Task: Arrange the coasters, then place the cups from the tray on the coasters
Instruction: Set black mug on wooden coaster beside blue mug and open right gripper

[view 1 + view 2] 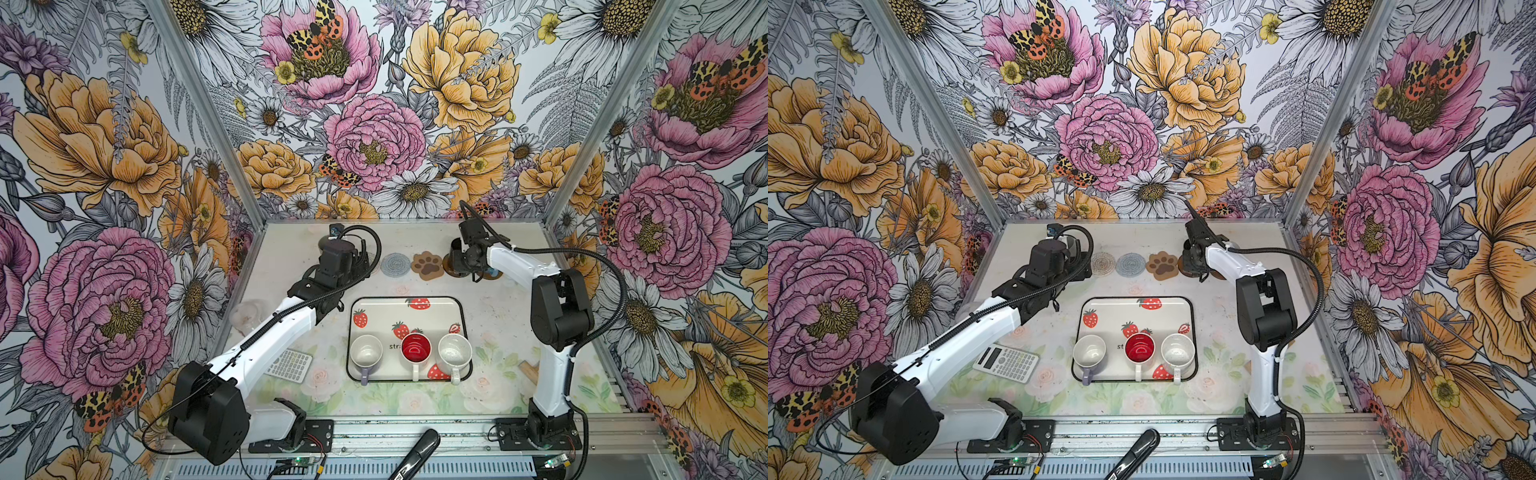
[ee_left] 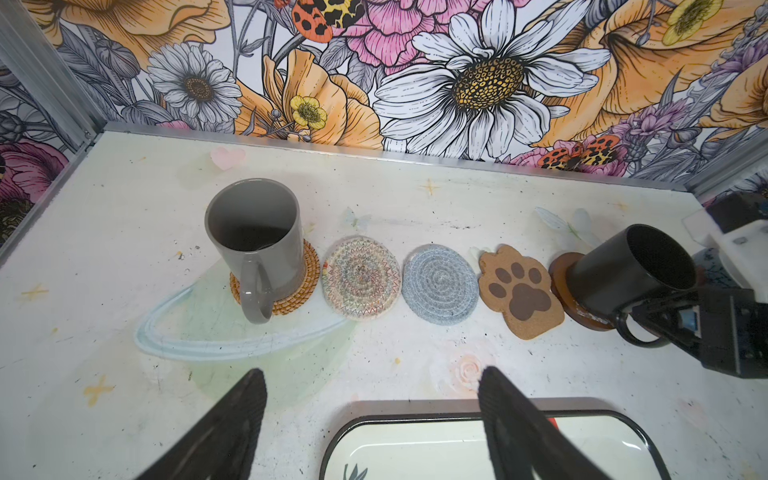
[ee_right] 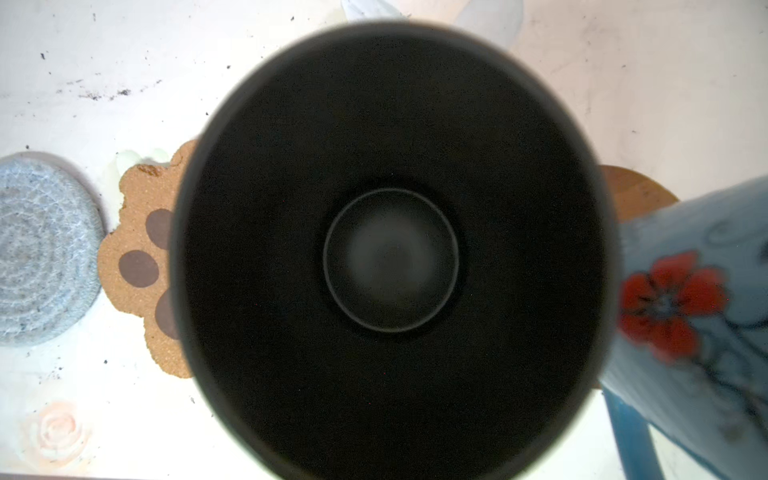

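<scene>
The coasters lie in a row along the back of the table. A grey cup (image 2: 255,241) stands on the tan rattan coaster (image 2: 299,291). Beside it lie a pale stitched round coaster (image 2: 360,277), a grey-blue woven one (image 2: 440,284) and the paw-shaped one (image 2: 519,291), all bare. My right gripper (image 2: 638,318) is shut on the handle of the black cup (image 2: 623,266), which rests on a brown disc (image 2: 559,270). A light blue cup (image 3: 685,311) stands next to it on another brown disc (image 3: 636,191). My left gripper (image 2: 370,380) hangs open and empty above the tray's (image 1: 409,297) far edge. The tray holds a lavender cup (image 1: 365,351), a red-inside cup (image 1: 416,348) and a speckled cup (image 1: 454,351).
A calculator (image 1: 1006,363) lies left of the tray, and a clear glass vessel (image 1: 247,316) stands near the left wall, partly under my left arm. A small wooden block (image 1: 528,369) lies right of the tray. A black tool (image 1: 417,453) rests on the front rail.
</scene>
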Robot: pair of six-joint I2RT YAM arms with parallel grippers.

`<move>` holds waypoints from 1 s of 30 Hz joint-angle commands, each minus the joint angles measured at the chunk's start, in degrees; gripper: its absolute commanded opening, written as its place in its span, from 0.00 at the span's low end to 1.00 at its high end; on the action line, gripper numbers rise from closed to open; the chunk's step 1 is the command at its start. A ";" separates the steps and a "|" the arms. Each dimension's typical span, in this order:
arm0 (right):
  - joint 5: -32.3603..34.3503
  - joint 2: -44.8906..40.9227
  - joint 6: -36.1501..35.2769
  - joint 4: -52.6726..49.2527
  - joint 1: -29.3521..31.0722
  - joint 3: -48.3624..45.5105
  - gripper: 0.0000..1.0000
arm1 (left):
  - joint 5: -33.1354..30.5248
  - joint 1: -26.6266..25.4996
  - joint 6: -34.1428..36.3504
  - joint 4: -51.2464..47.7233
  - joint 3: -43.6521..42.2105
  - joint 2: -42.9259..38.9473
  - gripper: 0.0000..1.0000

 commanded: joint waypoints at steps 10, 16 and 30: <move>-0.44 0.10 0.39 3.49 -0.33 2.25 0.24 | 0.75 0.55 0.50 -0.30 1.36 -0.34 0.82; -0.50 -0.62 0.55 3.25 -0.29 1.79 0.47 | 0.75 0.48 0.49 -0.72 1.27 -0.77 0.82; 4.47 -12.87 2.18 3.16 2.74 -5.40 0.61 | -3.59 -3.72 0.33 -6.08 -0.57 -7.65 0.80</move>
